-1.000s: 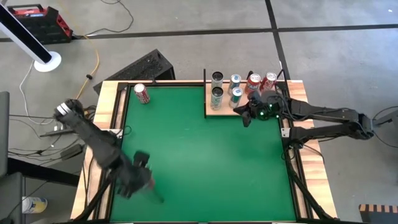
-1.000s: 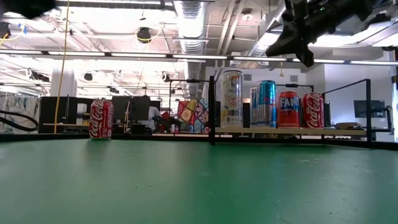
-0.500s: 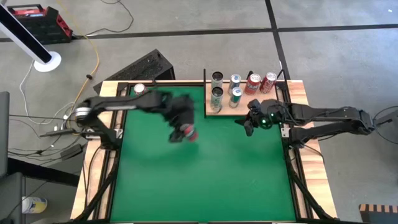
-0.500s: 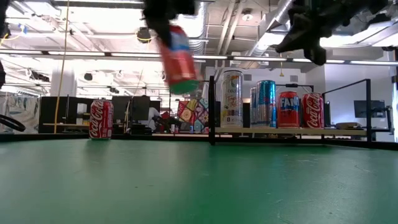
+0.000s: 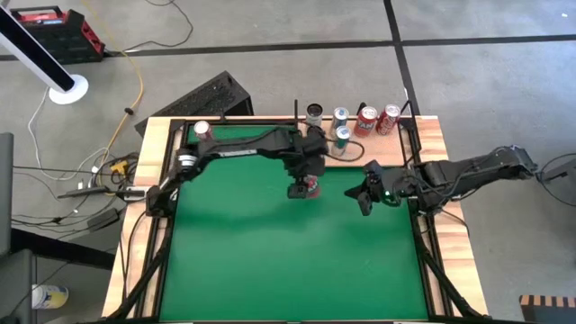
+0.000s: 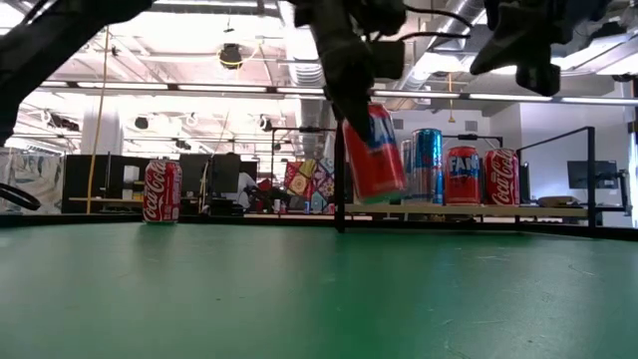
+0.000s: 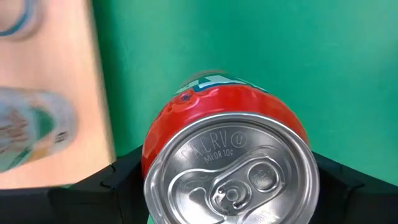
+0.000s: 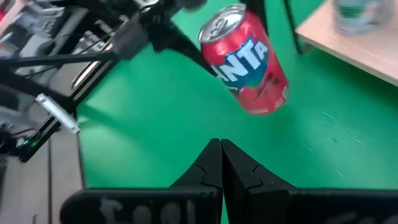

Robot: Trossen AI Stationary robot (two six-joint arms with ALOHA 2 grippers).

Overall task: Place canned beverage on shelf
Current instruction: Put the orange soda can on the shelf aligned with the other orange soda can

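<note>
Green felt surface [image 5: 297,261], workshop behind.

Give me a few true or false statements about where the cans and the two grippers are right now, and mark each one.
1. The left gripper holds a red Fanta can in the air. True.
2. The right gripper is open. False: it is shut and holds nothing.
3. A Coca-Cola can stands on the green surface, away from the shelf. True.
4. The shelf holds no cans. False: several stand on it.
</note>
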